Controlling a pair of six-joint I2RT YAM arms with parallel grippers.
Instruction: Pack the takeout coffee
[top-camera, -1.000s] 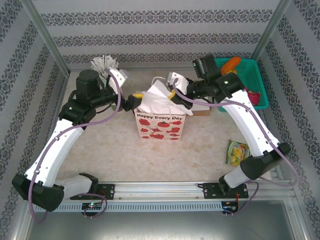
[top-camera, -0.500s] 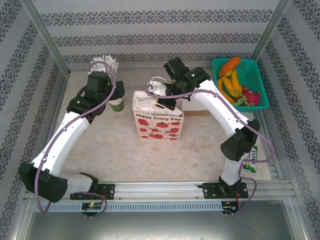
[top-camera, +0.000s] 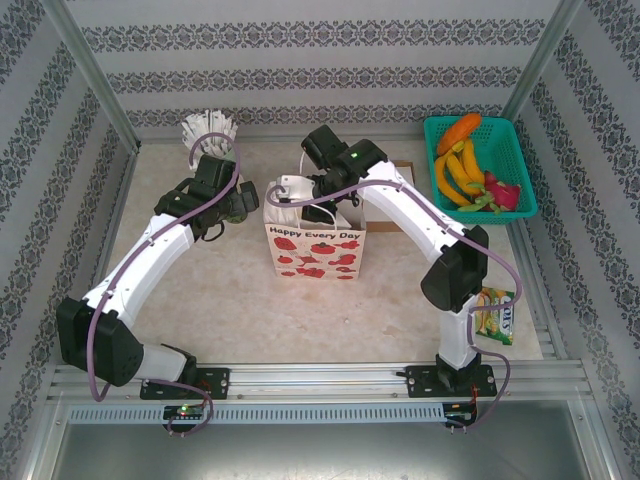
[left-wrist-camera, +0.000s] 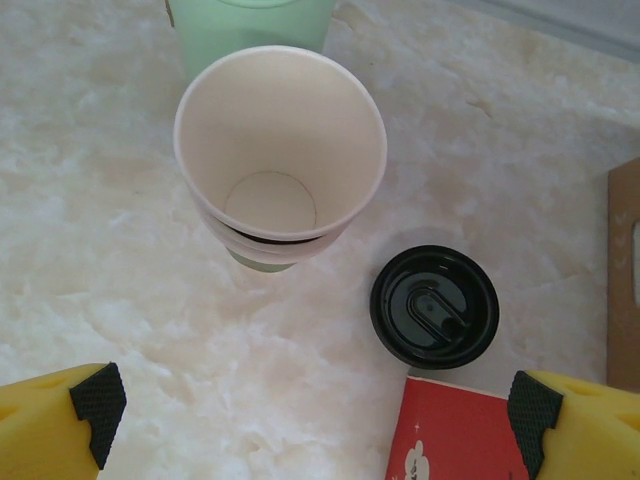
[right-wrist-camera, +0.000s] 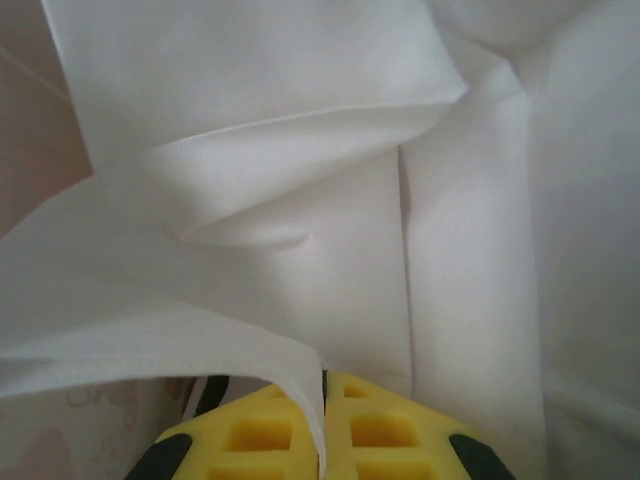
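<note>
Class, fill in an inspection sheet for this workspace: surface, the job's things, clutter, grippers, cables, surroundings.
Surface: pale marbled tabletop, no spills seen.
Job's things: takeout coffee upright, lid off, on the table beside the gift bag, not inside it.
Clutter: stack of cream cups, pale-green cup, wrapped sticks, fruit basket, snack packet, cardboard box.
Grippers: left gripper open above the coffee and cups; right gripper shut on the loose white sheet in the bag.
Cables: purple cables along both arms; no snag seen.
Surroundings: patterned walls, metal frame posts.
</note>
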